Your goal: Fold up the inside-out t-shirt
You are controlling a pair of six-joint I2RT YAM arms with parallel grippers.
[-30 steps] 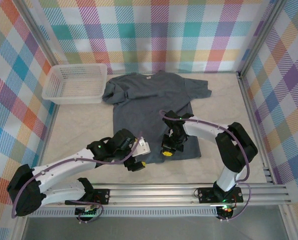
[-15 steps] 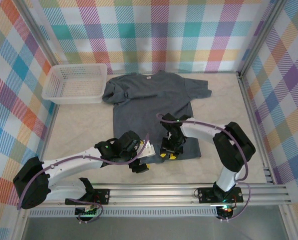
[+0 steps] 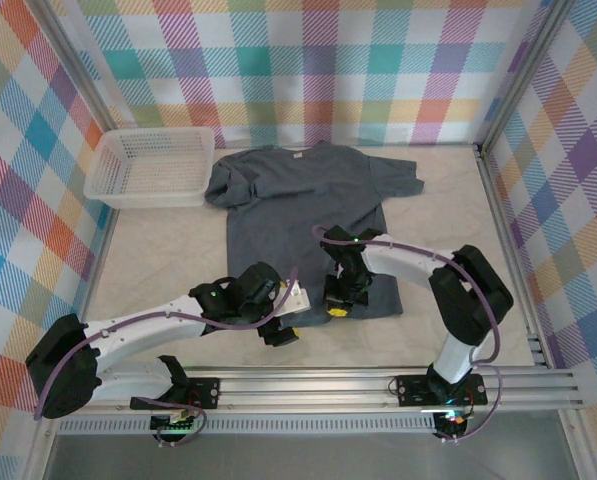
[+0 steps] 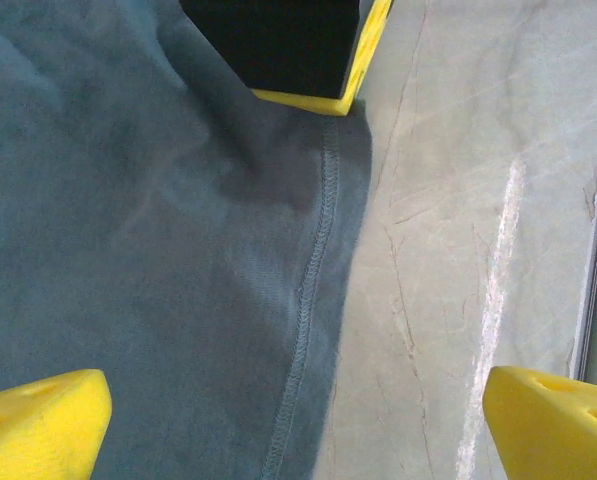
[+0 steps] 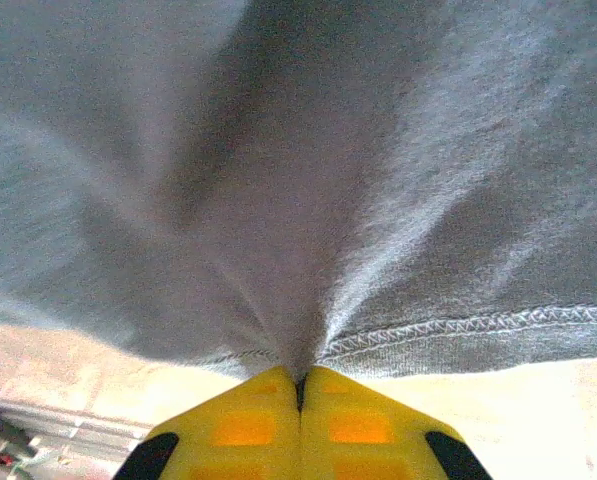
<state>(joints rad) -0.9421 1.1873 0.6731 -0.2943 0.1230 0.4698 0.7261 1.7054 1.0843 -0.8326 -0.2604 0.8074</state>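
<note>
The inside-out t-shirt (image 3: 303, 205) lies spread on the table, dark slate-grey, collar toward the back wall and hem toward the arms. My right gripper (image 3: 337, 306) is shut on the bottom hem (image 5: 448, 328), and the fabric bunches into its yellow fingertips (image 5: 248, 420). My left gripper (image 3: 284, 326) is open just left of it, low over the same hem. Its yellow fingertips (image 4: 40, 420) straddle the stitched hem edge (image 4: 308, 300), with nothing held. The right gripper's black and yellow finger (image 4: 288, 45) shows just ahead of it.
A white mesh basket (image 3: 156, 166) stands at the back left, touching the shirt's left sleeve. Plaid walls enclose the table on three sides. Bare table (image 3: 158, 260) lies left of the shirt, and a metal rail (image 3: 378, 380) runs along the near edge.
My left gripper slid right and nearer to the hem beside the right gripper, then slowed. The right gripper opened briefly and has just closed on the hem again, shifted only slightly.
</note>
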